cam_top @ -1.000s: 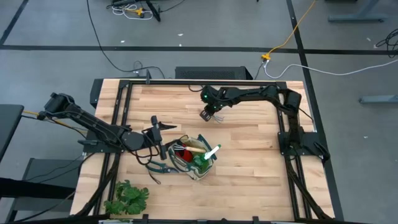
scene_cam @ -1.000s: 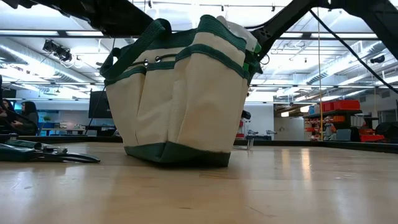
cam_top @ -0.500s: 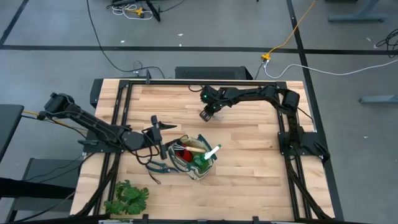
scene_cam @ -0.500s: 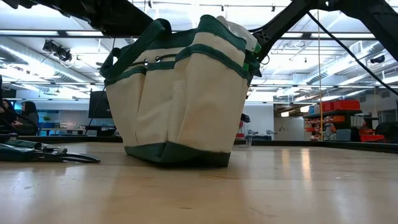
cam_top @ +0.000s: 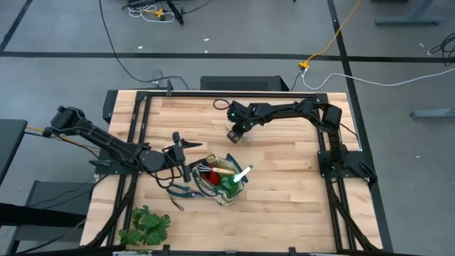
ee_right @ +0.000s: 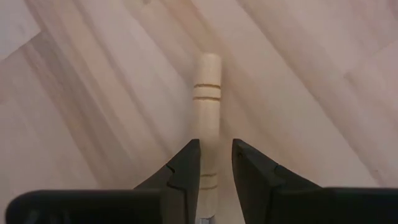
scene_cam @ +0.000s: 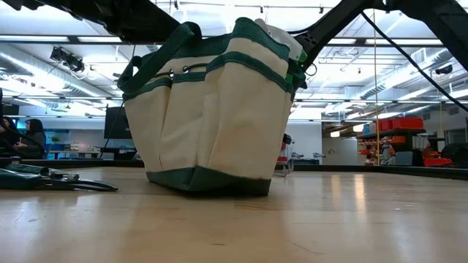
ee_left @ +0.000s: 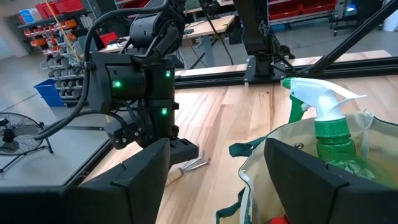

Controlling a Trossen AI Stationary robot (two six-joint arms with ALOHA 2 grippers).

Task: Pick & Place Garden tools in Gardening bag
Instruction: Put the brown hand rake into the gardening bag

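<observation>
We reach for a wooden-handled hand rake [ee_right: 207,99] on the worktop with our right tool [cam_top: 234,135], part open around its handle, so it can travel to the gardening bag [cam_top: 222,192]. Our left tool [cam_top: 186,169] waits spread apart beside the bag's rim.

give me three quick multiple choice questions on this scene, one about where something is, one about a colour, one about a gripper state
1. Where does the spray bottle stand?
A. inside the gardening bag
B. beside the plant
C. on the floor

2. The bag's trim is:
A. red
B. dark green
C. blue

3. The right gripper is:
A. wide open over bare table
B. part open around the hand rake's wooden handle
C. inside the bag

Answers: A, its white nozzle sticks out of the bag; B, green bands along rim and base; B, the fingers flank the handle.
</observation>
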